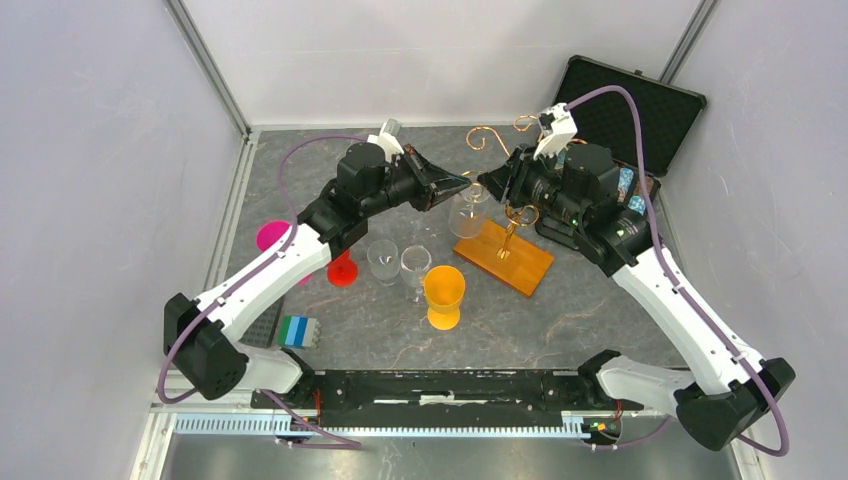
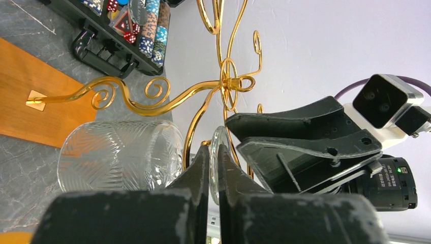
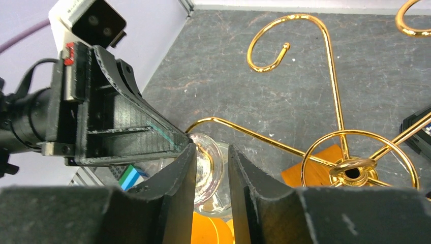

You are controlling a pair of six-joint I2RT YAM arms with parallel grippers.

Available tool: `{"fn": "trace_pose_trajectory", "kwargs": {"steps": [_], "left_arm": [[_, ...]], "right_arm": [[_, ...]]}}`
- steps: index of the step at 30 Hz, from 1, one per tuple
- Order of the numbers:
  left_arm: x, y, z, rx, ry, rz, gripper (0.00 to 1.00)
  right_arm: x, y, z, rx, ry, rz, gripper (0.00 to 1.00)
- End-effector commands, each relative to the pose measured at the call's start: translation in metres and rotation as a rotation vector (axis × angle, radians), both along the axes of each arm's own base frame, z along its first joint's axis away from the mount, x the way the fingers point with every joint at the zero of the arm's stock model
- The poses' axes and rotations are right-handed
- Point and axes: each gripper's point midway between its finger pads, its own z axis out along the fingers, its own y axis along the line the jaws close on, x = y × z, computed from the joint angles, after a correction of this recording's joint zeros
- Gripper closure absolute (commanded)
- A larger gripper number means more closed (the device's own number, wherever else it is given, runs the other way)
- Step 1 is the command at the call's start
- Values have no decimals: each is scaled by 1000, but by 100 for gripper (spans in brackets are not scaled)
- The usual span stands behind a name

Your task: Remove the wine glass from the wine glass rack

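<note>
Our left end effector (image 2: pixel 213 152) pinches the wine glass (image 2: pixel 122 157), our right end effector (image 3: pixel 209 147) sits half open; glass not off the rack (image 1: pixel 515 265) yet.

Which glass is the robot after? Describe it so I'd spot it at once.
Find the gold wire rack on its orange wooden base, right of centre. On its left side hangs a clear wine glass with a patterned bowl. Unlike the glasses standing on the table, it alone dangles bowl-down from a gold arm.

Wine glass rack (image 1: pixel 520 262) mid-table, wine glass (image 1: pixel 468 212) hanging at its nine o'clock, case (image 1: pixel 630 110) at one o'clock, goblet (image 1: pixel 443 295) at eight.
</note>
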Motion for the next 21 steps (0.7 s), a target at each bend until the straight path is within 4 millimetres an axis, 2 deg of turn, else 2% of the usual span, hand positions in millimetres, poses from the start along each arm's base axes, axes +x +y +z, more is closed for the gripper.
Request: {"fn": "trace_pose_trajectory", "kwargs": {"steps": [1,6,10,15,21], "left_arm": [[-17,0,7,16,-40,-50,98],[-24,3,35,-55,-90,-61,98],[-27,10,48,-78,-122,-48,98],[-24,18,55,-83,-144,-18,98],[-12,22,59,-89,-168,33,98]], "right_arm": [[-2,-5,41,92,-111,-31,65],[-8,-13,76,173,-193,-61,58],[-14,-17,94,220,-231,-68,54],[-18,-18,96,236,-231,-65,49],[-21,-18,93,242,-225,-57,43]]}}
